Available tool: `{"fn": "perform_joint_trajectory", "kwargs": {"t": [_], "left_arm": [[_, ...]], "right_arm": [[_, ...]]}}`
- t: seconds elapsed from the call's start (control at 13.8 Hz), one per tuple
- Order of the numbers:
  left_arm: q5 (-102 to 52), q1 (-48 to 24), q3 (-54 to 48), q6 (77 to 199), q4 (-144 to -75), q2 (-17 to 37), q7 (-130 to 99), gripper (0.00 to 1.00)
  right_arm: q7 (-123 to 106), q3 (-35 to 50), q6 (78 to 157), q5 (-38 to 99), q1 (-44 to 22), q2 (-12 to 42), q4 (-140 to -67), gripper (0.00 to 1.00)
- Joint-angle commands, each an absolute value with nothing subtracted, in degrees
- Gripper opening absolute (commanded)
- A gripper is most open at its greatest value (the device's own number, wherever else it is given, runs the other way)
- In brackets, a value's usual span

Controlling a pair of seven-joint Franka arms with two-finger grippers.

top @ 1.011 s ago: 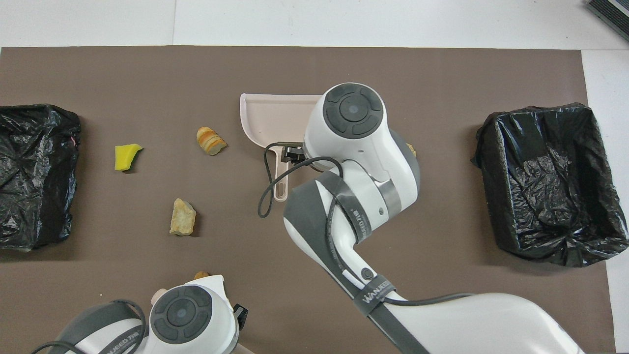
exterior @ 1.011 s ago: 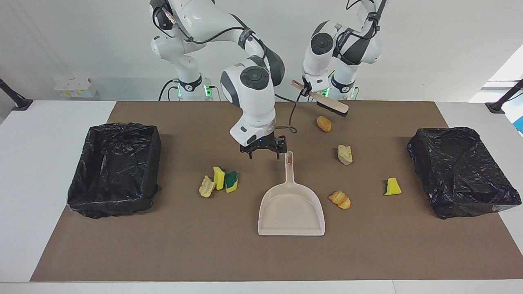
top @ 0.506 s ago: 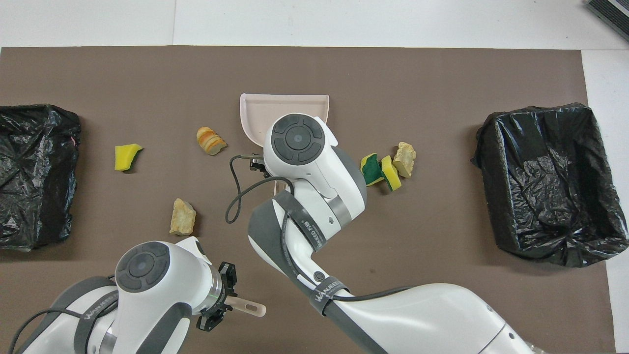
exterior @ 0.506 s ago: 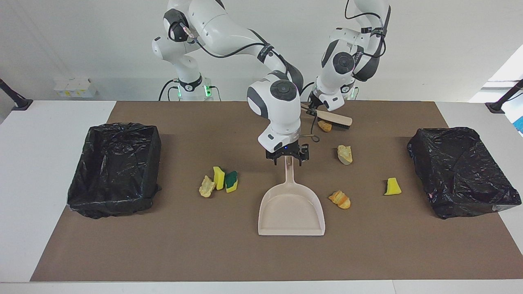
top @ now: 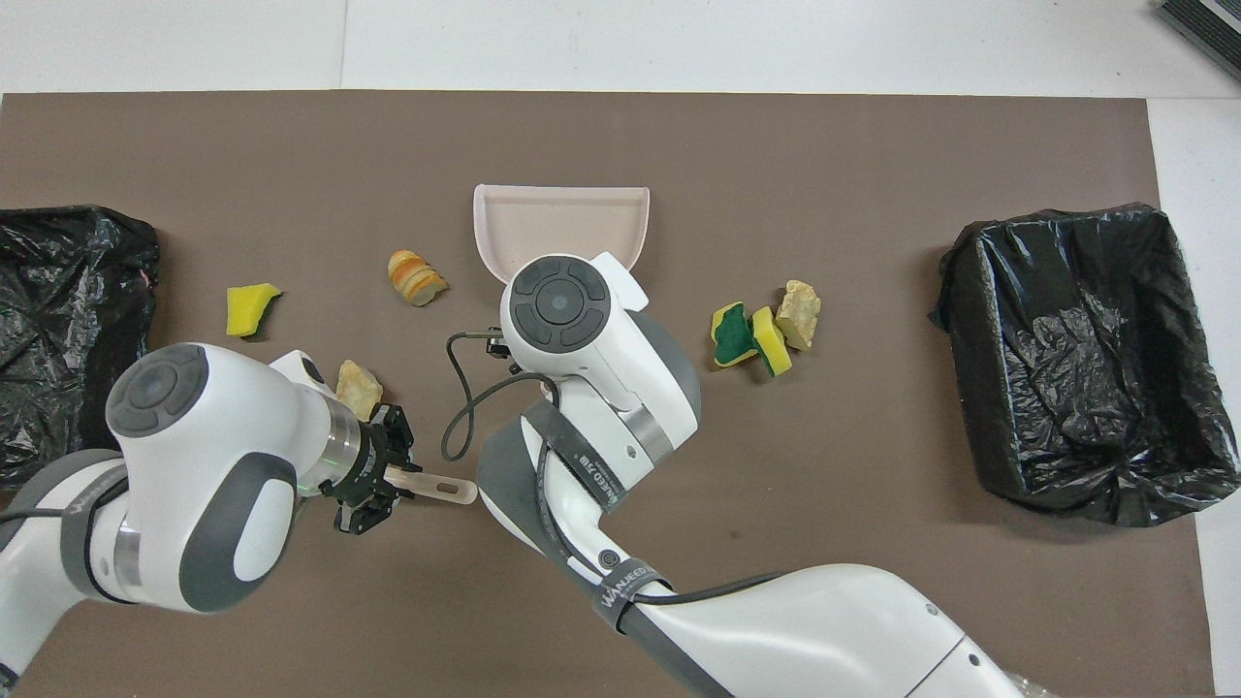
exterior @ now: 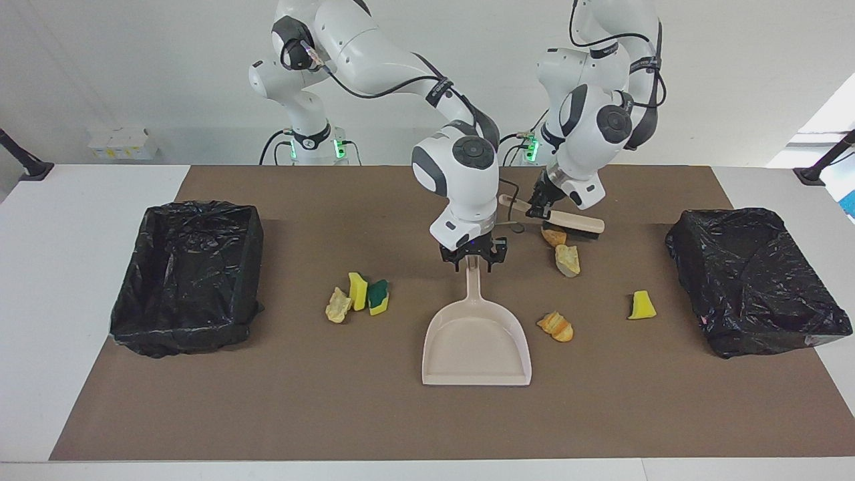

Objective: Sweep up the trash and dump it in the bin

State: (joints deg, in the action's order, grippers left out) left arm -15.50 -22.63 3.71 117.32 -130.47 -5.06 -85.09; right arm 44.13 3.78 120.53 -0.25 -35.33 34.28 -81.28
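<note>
The beige dustpan lies flat mid-table, its handle pointing toward the robots. My right gripper is open, low over the handle's end, one finger on each side of it. My left gripper is shut on the handle of the brush, whose bristles touch an orange chunk lying against a tan chunk. Other trash: an orange bread bit, a yellow sponge, and a cluster of a tan chunk, a yellow sponge and a green-backed sponge.
A black-lined bin stands at the right arm's end of the brown mat, another bin at the left arm's end. In the overhead view my right arm covers the dustpan's handle and my left arm covers the brush head.
My left arm swung the brush out from near the robots and pushed the orange chunk against the tan one. My right gripper shifted onto the dustpan handle, lowered, and its fingers narrowed.
</note>
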Motion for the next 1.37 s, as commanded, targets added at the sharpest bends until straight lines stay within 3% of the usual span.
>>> {"fn": "perform_joint_trajectory", "kwargs": {"t": [0.0,0.07,0.14,0.51,0.72,1.3], "left_arm": [[-16.1,-19.7,3.1,118.6,-124.6,-0.2,-78.9,0.0],[-15.7,-18.5,3.1,118.0,-122.4,1.1,-76.7,0.0],[-15.2,-18.4,3.2,117.0,-120.1,2.4,-74.8,0.0],[-13.4,-14.0,3.3,108.8,-112.3,3.4,-58.9,0.0],[-9.2,-12.2,3.3,109.2,-112.6,3.4,-53.0,0.0],[0.9,-3.0,3.5,111.6,-119.3,1.9,-7.8,0.0]], "right_arm": [[44.8,3.8,122.4,-3.4,-35.4,33.8,-83.1,0.48],[44.1,3.8,122.0,-5.0,-35.5,33.8,-83.1,0.18],[43.8,3.8,121.5,-5.9,-35.7,33.5,-82.9,0.0],[38.0,3.7,120.8,-6.7,-33.1,31.6,-81.8,0.0],[24.7,3.8,117.8,-5.5,-32.6,28.6,-83.0,0.0],[-28.7,3.7,100.3,-2.4,-24.1,22.6,-83.2,0.0]]}}
